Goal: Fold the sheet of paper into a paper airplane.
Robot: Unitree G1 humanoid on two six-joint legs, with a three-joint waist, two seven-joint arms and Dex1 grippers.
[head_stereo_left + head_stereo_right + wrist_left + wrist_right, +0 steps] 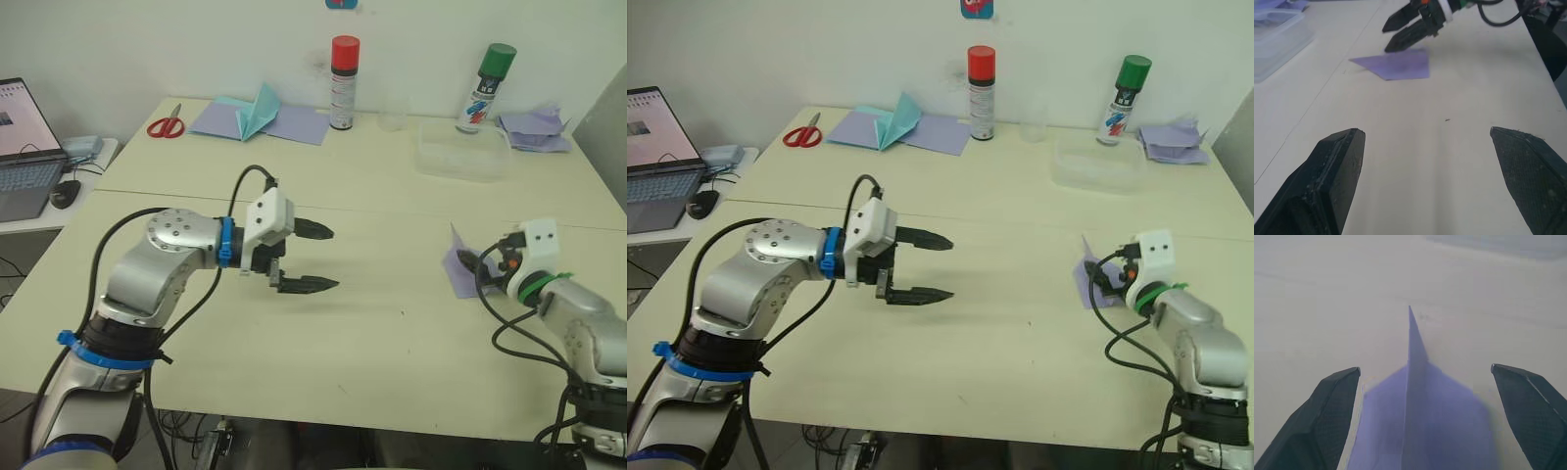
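Pale bench (372, 323) carries the sheet of paper (1398, 65), light, limp and easily creased, lying below the spread fingers of the right gripper (1422, 421), best pinched at an edge, while the left gripper (312, 258) hovers with fingers apart, well away.

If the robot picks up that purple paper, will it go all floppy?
Probably floppy: the purple paper looks thin and lies nearly flat. Its raised crease may stiffen it a little. On the smooth table it could slide away from the open right pincer.

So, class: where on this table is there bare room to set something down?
Bare: the front stretch between the left claw and the lavender paper. Crowded: the back edge, with scissors, papers, spray cans and tub.
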